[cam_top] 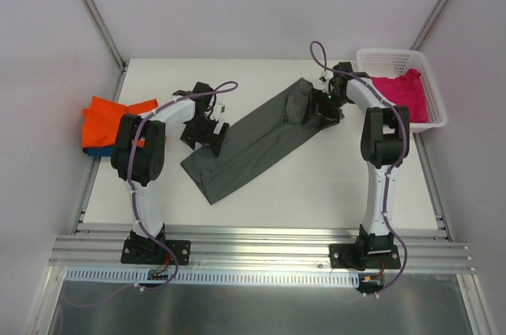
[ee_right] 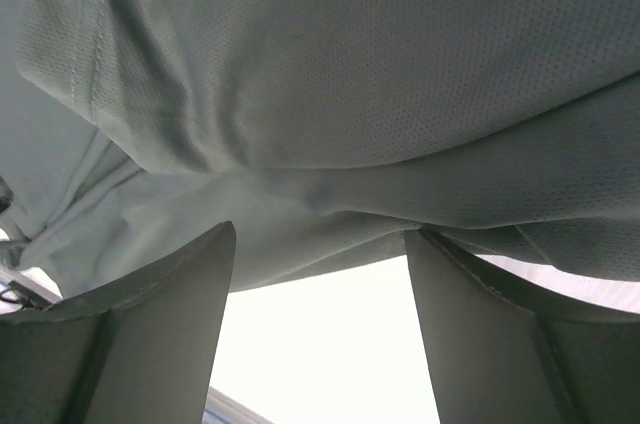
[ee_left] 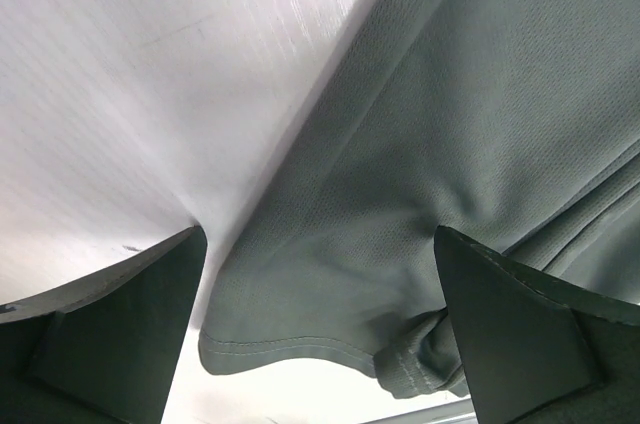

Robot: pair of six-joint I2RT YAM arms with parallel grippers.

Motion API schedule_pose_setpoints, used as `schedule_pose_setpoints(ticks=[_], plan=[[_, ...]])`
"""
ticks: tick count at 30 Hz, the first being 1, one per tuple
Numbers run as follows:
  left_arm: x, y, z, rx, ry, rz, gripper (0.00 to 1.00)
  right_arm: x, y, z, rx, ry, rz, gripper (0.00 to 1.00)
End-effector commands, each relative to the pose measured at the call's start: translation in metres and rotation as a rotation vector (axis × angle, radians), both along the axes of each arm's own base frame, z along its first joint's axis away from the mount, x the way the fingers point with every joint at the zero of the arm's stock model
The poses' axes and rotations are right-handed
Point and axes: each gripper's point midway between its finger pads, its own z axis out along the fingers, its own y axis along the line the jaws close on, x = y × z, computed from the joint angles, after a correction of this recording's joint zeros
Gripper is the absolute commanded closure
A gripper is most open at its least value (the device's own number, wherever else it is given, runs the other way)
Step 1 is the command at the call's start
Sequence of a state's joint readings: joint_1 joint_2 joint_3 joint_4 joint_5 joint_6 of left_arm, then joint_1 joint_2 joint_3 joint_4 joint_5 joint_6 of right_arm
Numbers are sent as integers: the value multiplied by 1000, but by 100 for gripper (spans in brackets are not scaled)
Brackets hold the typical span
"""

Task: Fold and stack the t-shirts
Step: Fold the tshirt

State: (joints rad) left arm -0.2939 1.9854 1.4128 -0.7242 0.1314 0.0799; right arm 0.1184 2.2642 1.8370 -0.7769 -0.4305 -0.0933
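the dark grey t-shirt [cam_top: 253, 141] lies in the middle of the table [cam_top: 316, 193], already narrowed into a long band. its long axis runs on a slant, from a wide hem end toward the near left up to a bunched end toward the far right corner.

the left gripper [cam_top: 207, 128] sits against the band's left long edge, near the hem end, with jaws spread wide and holding nothing; in its wrist view the shirt's hemmed edge lies on the table just ahead, between the fingers. the right gripper [cam_top: 322, 106] is at the far right end, jaws also apart, with folded cloth bulging just in front of them. no cloth seems pinched there, though the tips are hard to make out.

so each arm has one part of the band within reach, the right at the end and the left along the side. a fold across the long axis looks like the next step.

the orange t-shirt [cam_top: 107, 118] rests on a blue t-shirt [cam_top: 99, 150] at the left edge. the pink t-shirt [cam_top: 402, 92] lies in the basket [cam_top: 387, 54] at the far right corner.
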Motion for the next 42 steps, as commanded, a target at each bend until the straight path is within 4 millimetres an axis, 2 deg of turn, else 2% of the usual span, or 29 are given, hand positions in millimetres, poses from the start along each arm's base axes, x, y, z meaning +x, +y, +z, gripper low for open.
schedule_pose_setpoints(ticks=[1, 2, 3, 5, 7, 9, 10, 21, 23, 24, 25, 29, 32, 34, 35, 36, 37, 39, 40, 41, 42], plan=[[-33, -2, 7, -25, 74, 5, 1, 17, 1, 5, -7, -40, 1, 27], [-36, -4, 8, -25, 73, -2, 1, 24, 3, 10, -3, -59, -1, 27], [-39, -5, 10, -26, 70, -6, 1, 27, 5, 5, -2, -55, -1, 27], [-48, -6, 9, -23, 80, -17, 1, 38, 9, 10, 0, -86, 2, 27], [-56, -8, 10, -22, 85, -28, 1, 44, 12, 7, -1, -97, 5, 27], [-62, -12, 12, -20, 79, -52, 1, 55, 17, 13, 5, -131, 10, 27], [-69, -12, 11, -17, 92, -58, 1, 57, 17, 8, 1, -128, 12, 27], [-108, -20, 14, -9, 104, -139, 1, 99, 37, 14, 29, -233, 9, 25], [-116, -23, 12, -6, 113, -156, 1, 114, 39, 28, 49, -280, -2, 25], [-119, -24, 12, -6, 112, -163, 1, 117, 42, 21, 53, -272, -11, 25], [-122, -24, 11, -3, 118, -169, 1, 125, 44, 29, 62, -301, -18, 24], [-128, -33, 10, 0, 117, -206, 1, 131, 54, 28, 60, -335, -1, 23], [-123, -36, 12, -2, 104, -214, 1, 127, 56, 31, 61, -338, 12, 23], [-115, -38, 16, 2, 78, -217, 1, 125, 54, 45, 55, -367, 31, 23], [-112, -38, 18, 6, 66, -225, 1, 119, 51, 45, 46, -353, 35, 22], [-104, -38, 22, 18, 38, -229, 1, 116, 47, 49, 42, -351, 34, 22], [-100, -37, 26, 25, 25, -236, 1, 112, 45, 64, 46, -366, 33, 22], [-83, -31, 35, 66, -34, -247, 1, 100, 33, 64, 43, -327, 17, 22], [-76, -29, 39, 74, -53, -245, 1, 96, 28, 69, 44, -326, 9, 22], [-70, -28, 41, 82, -65, -248, 1, 93, 21, 84, 49, -341, -1, 22], [-59, -30, 49, 75, -98, -240, 1, 88, 16, 86, 49, -329, -7, 21]])
